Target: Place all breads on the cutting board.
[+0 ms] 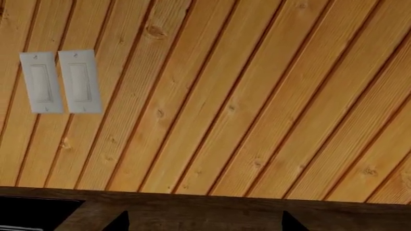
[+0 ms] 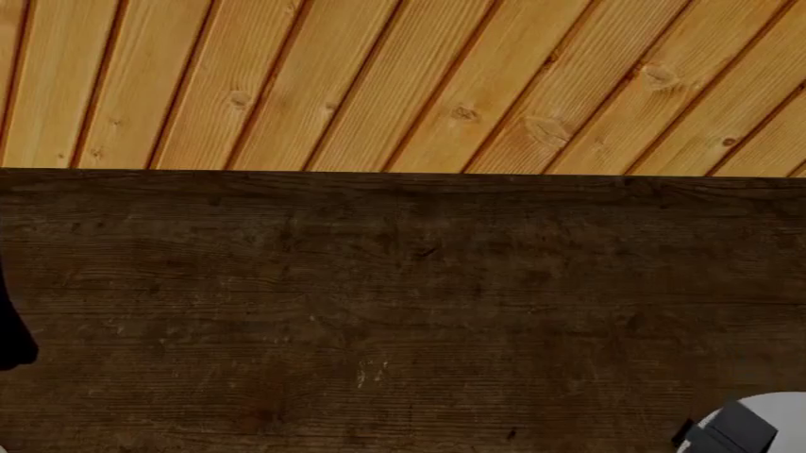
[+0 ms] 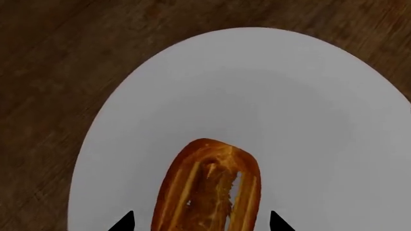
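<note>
An oval orange-brown loaf (image 3: 209, 187) with a lengthwise split top lies on a round grey-white plate (image 3: 257, 86) in the right wrist view. My right gripper (image 3: 202, 224) is open, with one dark fingertip (image 3: 125, 222) on each side of the loaf's near end and a gap to the crust on both sides. My left gripper (image 1: 205, 224) is open and empty above the dark wooden table (image 1: 205, 211), facing the wall. The cutting board and the round floury roll are out of view.
A pine-plank wall (image 2: 403, 85) rises behind the dark wooden table (image 2: 377, 311). Two white wall switches (image 1: 61, 82) show in the left wrist view. A pale grey shape (image 2: 756, 425) sits at the head view's bottom right corner; a dark part (image 2: 13, 340) is at its left edge.
</note>
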Robot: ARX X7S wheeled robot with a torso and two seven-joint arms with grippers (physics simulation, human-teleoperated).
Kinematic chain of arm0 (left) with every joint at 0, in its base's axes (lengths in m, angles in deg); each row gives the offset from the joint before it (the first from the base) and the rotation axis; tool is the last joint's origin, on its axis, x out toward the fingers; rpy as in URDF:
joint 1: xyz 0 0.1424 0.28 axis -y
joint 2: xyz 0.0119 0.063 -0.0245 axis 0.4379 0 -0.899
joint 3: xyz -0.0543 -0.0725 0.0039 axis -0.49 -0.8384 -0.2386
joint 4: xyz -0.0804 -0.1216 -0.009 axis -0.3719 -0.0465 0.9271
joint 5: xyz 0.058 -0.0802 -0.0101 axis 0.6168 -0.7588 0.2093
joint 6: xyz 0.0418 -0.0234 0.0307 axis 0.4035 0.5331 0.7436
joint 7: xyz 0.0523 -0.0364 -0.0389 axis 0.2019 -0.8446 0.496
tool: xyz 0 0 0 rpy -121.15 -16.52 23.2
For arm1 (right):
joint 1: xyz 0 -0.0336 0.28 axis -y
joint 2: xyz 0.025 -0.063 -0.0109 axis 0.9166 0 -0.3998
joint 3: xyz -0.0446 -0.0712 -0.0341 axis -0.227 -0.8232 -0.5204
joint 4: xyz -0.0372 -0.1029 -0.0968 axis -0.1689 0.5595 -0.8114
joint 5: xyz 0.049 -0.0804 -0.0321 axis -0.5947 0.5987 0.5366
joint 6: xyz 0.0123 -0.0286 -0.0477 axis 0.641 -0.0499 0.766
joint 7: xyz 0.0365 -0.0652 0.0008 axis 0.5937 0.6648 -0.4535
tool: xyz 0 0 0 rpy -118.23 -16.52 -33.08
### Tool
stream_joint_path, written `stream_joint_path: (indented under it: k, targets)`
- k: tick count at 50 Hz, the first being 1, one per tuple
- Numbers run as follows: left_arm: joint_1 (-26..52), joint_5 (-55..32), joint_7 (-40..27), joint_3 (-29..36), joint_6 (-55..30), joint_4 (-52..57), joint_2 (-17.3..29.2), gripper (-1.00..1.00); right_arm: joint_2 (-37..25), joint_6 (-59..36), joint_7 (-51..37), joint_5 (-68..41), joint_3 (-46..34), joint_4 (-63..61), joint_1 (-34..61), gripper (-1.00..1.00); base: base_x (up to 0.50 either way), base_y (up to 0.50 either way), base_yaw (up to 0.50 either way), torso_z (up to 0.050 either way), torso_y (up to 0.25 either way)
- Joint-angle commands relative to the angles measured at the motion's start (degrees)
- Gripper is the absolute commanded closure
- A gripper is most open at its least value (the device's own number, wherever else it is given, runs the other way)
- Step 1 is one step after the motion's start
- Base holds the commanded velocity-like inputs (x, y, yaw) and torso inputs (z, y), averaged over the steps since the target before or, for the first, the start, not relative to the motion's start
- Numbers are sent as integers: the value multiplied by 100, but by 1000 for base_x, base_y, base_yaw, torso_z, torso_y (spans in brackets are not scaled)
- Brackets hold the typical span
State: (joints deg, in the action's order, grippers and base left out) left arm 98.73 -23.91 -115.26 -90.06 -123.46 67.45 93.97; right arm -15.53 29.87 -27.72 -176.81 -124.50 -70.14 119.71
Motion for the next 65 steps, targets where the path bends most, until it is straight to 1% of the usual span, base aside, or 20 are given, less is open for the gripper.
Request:
stream_joint_path:
  k: [1, 6, 7, 14, 17, 21, 26, 29, 33, 38, 43, 45, 48, 53, 56, 60, 62, 63, 64, 65]
  targets:
    - [-24, 41, 4, -8, 40, 6, 38, -100, 28, 77, 131, 25, -50, 132, -157, -100, 0, 0, 0, 0, 0]
    - [14, 19, -27, 24, 41, 1, 39, -100, 95, 28, 203, -14, -36, 164, -174, -100, 0, 0, 0, 0, 0]
    - [6, 36, -17, 28, 43, 0, 38, -100, 98, -17, 165, -28, -44, 172, -160, 100, 0, 0, 0, 0, 0]
    - [-48, 55, 1, 13, 79, 9, 56, -100, 95, -314, 54, 39, 20, 153, 74, 100, 0, 0, 0, 0, 0]
    - [-109, 283, 144, 34, 98, 4, 49, -100, 36, -563, -171, 133, 69, 52, 318, 100, 0, 0, 0, 0, 0]
    - [-38, 204, 75, 59, 81, -1, 67, -100, -49, -798, -248, 159, 167, -60, 555, 100, 0, 0, 0, 0, 0]
    - [-25, 156, 46, 53, 86, 0, 102, -100, -120, -1638, -249, 289, 300, -32, 1062, 100, 0, 0, 0, 0, 0]
    - [15, 75, -16, 99, 45, -64, 122, -100, -145, -1889, -173, 232, 358, -34, 1198, 100, 0, 0, 0, 0, 0]
    - [270, -105, -158, 292, -177, -186, 257, -100, -195, -2081, -83, 211, 394, -61, 1278, 100, 0, 0, 0, 0, 0]
    - [938, -823, -493, 417, -384, -306, 618, -100, -277, -2329, -28, 145, 475, -90, 1432, 100, 0, 0, 0, 0, 0]
    - [1451, -1048, -253, 621, -648, -570, 882, -100, -319, -2351, -16, 117, 506, -122, 1451, 100, 0, 0, 0, 0, 0]
    - [1963, -1124, 173, 916, -991, -584, 994, -100, -326, -2406, 12, 82, 558, -108, 1517, 100, 0, 0, 0, 0, 0]
    - [2183, -1345, 626, 883, -992, -680, 1037, -100, -333, -2367, 99, 91, 560, -111, 1473, 100, 0, 0, 0, 0, 3]
    - [2411, -1236, 1466, 816, -1104, -1100, 1175, -100, -415, -2464, 103, 83, 594, -120, 1525, 100, 0, 0, 0, 0, 0]
    - [2657, -1385, 1911, 981, -1371, -1374, 1351, -100, -486, -2440, 100, 114, 590, -140, 1505, 100, 0, 0, 0, 0, 0]
    - [3110, -1309, 2353, 1173, -1680, -1655, 1493, -100, -475, -2463, 121, 146, 581, -127, 1477, 100, 0, 0, 0, 0, 0]
    - [3302, -1107, 2746, 1317, -1880, -1764, 1529, -100, -465, -2461, 132, 166, 578, -132, 1461, 100, 0, 0, 0, 0, 0]
    - [3384, -980, 3137, 1396, -1996, -1790, 1561, -100, -464, -2431, 149, 189, 563, -142, 1426, 100, 0, 0, 0, 0, 0]
    - [3400, -944, 3284, 1428, -2027, -1843, 1584, -100, -464, -2416, 153, 199, 557, -145, 1408, 100, 0, 0, 0, 0, 0]
    - [3468, -871, 3690, 1493, -2128, -1870, 1641, -100, -462, -2386, 163, 219, 537, -157, 1367, 100, 0, 0, 0, 0, 0]
